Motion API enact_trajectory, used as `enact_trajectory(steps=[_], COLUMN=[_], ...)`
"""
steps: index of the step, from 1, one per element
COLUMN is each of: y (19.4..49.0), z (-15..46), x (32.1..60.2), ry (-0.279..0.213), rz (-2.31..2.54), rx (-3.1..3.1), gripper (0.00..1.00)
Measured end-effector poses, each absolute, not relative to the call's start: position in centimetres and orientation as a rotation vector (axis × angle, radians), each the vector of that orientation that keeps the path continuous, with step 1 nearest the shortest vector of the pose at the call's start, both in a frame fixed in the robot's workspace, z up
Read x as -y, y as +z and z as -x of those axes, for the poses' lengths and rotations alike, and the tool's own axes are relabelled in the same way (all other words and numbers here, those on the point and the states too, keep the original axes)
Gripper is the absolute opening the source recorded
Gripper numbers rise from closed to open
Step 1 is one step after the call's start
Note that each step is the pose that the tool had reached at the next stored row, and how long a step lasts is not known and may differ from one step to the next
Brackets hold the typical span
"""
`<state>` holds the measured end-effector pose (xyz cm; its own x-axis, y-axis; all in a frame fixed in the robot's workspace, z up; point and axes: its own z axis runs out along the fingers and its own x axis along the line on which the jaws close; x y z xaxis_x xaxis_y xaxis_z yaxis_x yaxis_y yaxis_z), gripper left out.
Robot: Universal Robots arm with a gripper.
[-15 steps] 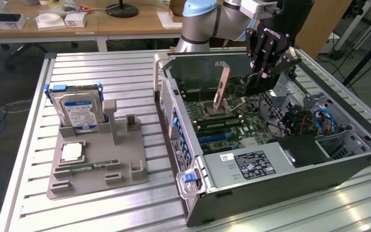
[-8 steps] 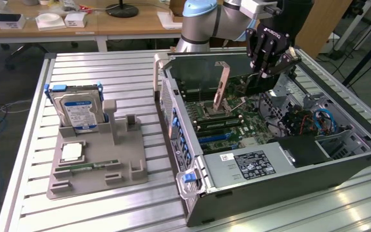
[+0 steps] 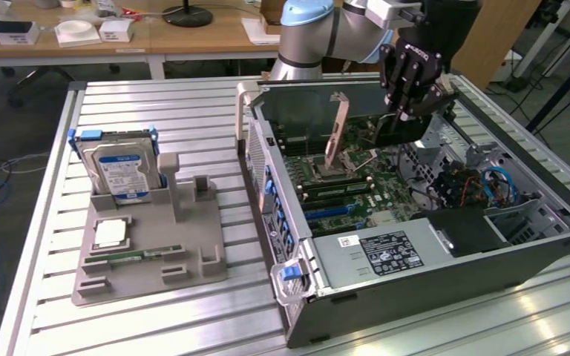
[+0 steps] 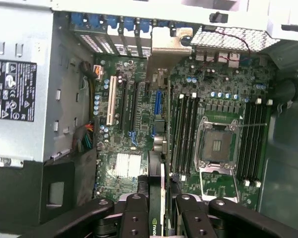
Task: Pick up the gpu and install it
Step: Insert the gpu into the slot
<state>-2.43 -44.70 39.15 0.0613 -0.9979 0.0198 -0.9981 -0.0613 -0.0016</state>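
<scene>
Exterior view. The gripper (image 3: pixel 411 111), black and carried by the grey and blue arm (image 3: pixel 315 33), hangs inside the open computer case (image 3: pixel 522 256), above the motherboard (image 3: pixel 349 189) at the far end of the case. Its fingers are closed on the gpu (image 3: pixel 337 133), which stands on edge over the board with its silver end bracket (image 3: pixel 341 100) upright at the left; whether the card's lower edge touches a slot cannot be told from here. The silver power supply (image 3: pixel 374 256) fills the near end of the case. To the exterior view's left, well apart from the case, a grey holder (image 3: pixel 151 252) on the slatted table (image 3: pixel 27 297) carries an upright hard drive (image 3: pixel 122 174) with a blue label.

Wrist view. The fingers (image 4: pixel 135 218) clamp the gpu (image 4: pixel 159 198) between them, seen edge-on, its black cooler on one face. Beyond it lies the motherboard (image 4: pixel 139 119), with expansion slots (image 4: pixel 124 111), memory slots (image 4: pixel 186 131) and the empty processor socket (image 4: pixel 217 146). The power supply (image 4: pixel 20 94) stands beside the board.
</scene>
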Motion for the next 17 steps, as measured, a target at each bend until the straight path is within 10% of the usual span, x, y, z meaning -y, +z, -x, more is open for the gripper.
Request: enact_trajectory(steps=[17], y=[38.79], z=[2.45], x=[44.68], ry=[0.025], rz=[-2.228], rx=[2.198], gripper=[0.26])
